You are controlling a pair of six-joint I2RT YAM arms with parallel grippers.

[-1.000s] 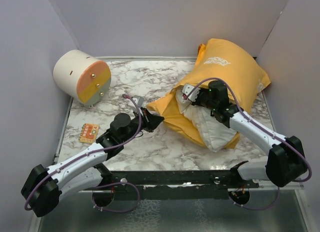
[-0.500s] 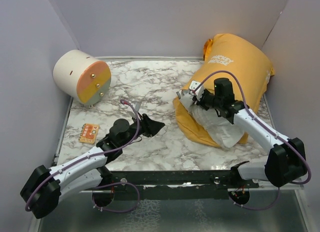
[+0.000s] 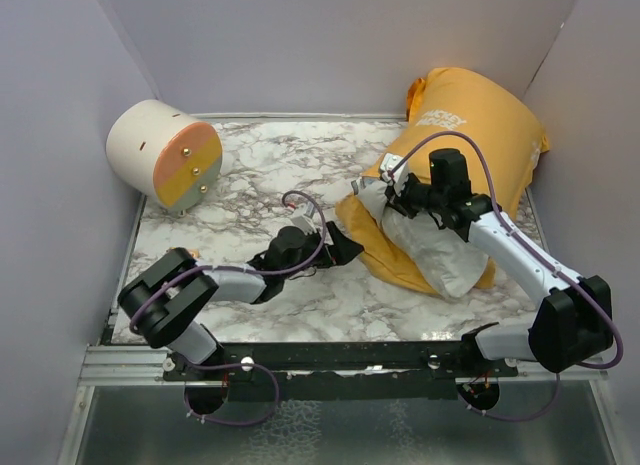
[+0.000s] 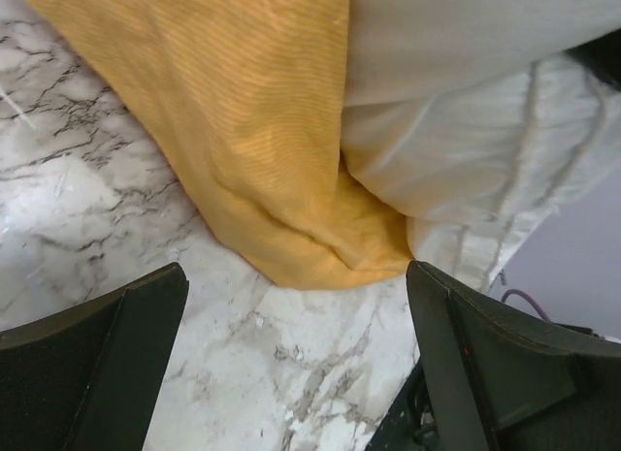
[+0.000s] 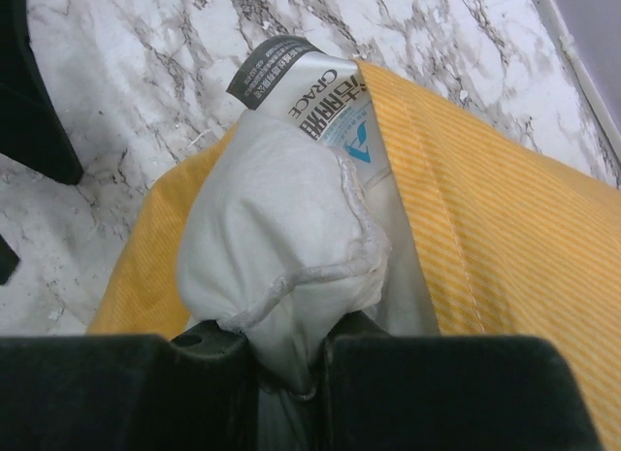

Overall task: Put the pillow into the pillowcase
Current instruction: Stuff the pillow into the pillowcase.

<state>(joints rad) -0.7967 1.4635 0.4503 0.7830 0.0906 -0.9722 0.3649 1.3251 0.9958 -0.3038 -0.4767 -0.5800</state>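
The orange-yellow pillowcase [image 3: 470,125] leans against the back right walls, its white lettering facing up. The white pillow [image 3: 435,255] sticks out of its open mouth toward the front. My right gripper [image 3: 393,190] is shut on a bunched corner of the pillow [image 5: 272,238], beside its printed label [image 5: 310,92]; the pillowcase's hem [image 5: 505,228] lies beside it. My left gripper [image 3: 345,250] hangs low over the marble, open, its jaws wide apart. The lower corner of the pillowcase [image 4: 243,112] lies just ahead of the left gripper [image 4: 296,276], with the pillow [image 4: 466,131] showing to its right.
A cream-and-orange cylinder [image 3: 165,153] lies at the back left. White walls close in the marble table [image 3: 290,165] at the back and on both sides. My left arm [image 3: 170,295] is folded low across the front left.
My left gripper let go of the pillowcase's edge, opened wide and slid right toward the case's lower corner. The released flap fell back. The right gripper stayed shut on the pillow.
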